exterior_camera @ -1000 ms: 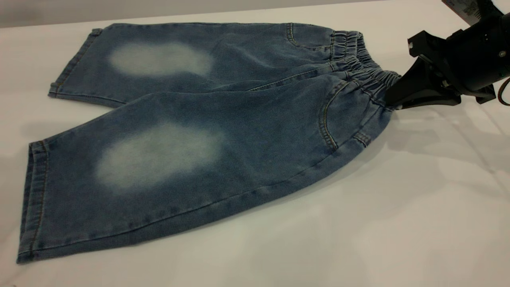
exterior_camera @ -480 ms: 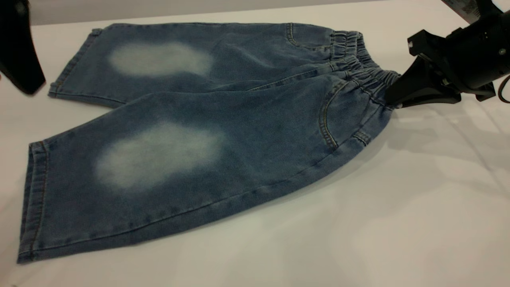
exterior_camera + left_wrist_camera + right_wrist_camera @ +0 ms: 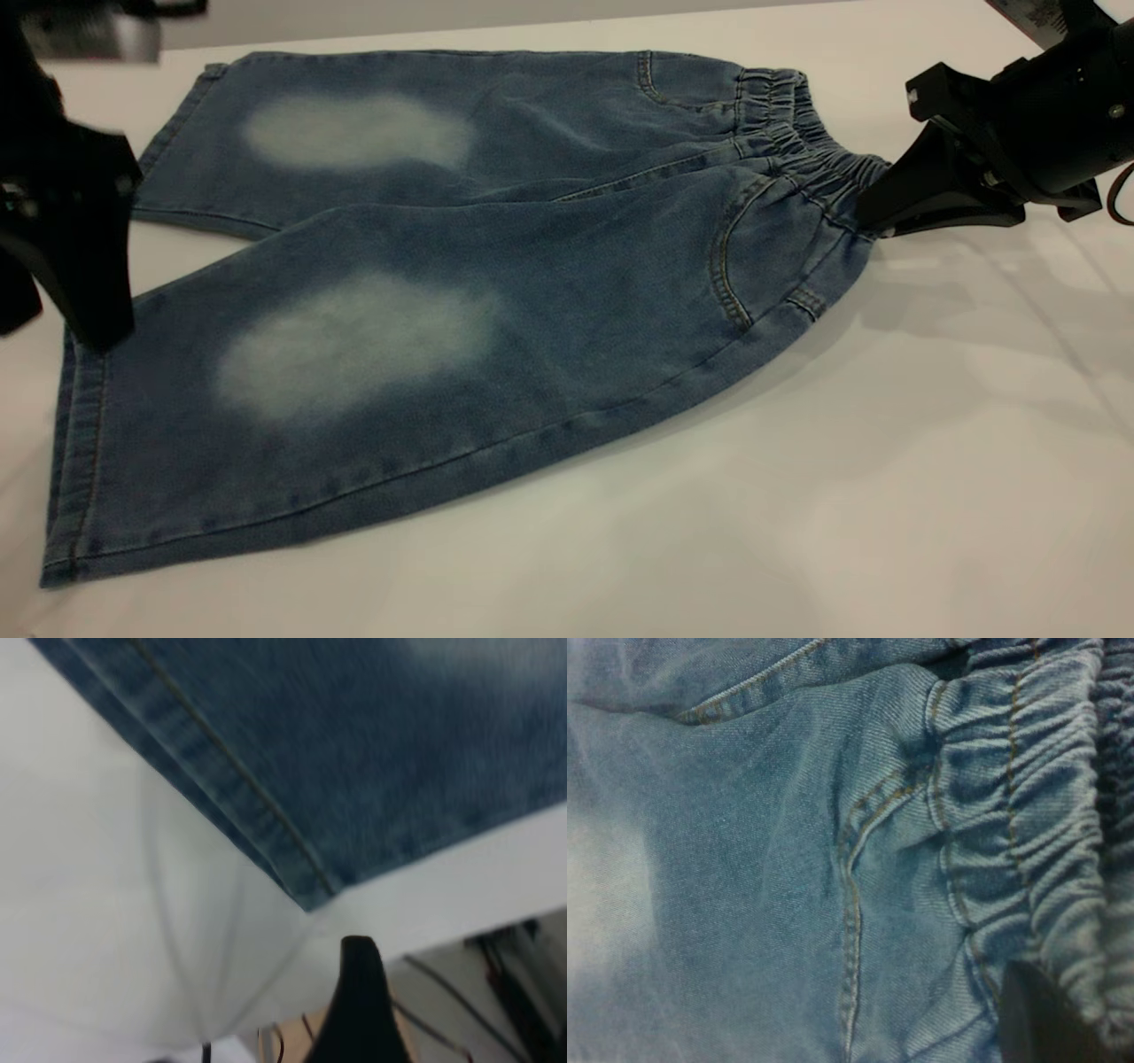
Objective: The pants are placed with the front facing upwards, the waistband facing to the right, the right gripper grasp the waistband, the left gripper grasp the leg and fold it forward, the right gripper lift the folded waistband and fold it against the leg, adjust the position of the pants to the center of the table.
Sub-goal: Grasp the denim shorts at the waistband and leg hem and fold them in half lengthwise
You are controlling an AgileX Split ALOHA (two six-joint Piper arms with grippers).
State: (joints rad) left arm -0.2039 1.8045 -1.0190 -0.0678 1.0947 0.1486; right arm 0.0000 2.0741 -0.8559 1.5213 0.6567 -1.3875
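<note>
Denim pants point(image 3: 461, 292) flat on table point(image 3: 886, 461); right end effector point(image 3: 873, 221) clamps waistband point(image 3: 819, 164) as anchor. Left end effector point(image 3: 84, 310) above leg hem point(image 3: 75, 443), open and empty.

The pants point(image 3: 425, 292) are lying flat, front up, on the white table point(image 3: 886, 496), 2 pale knee patches showing, hems pointing left. The ruched waistband point(image 3: 811, 159) is sitting at the right, its near corner bunching slightly.
</note>
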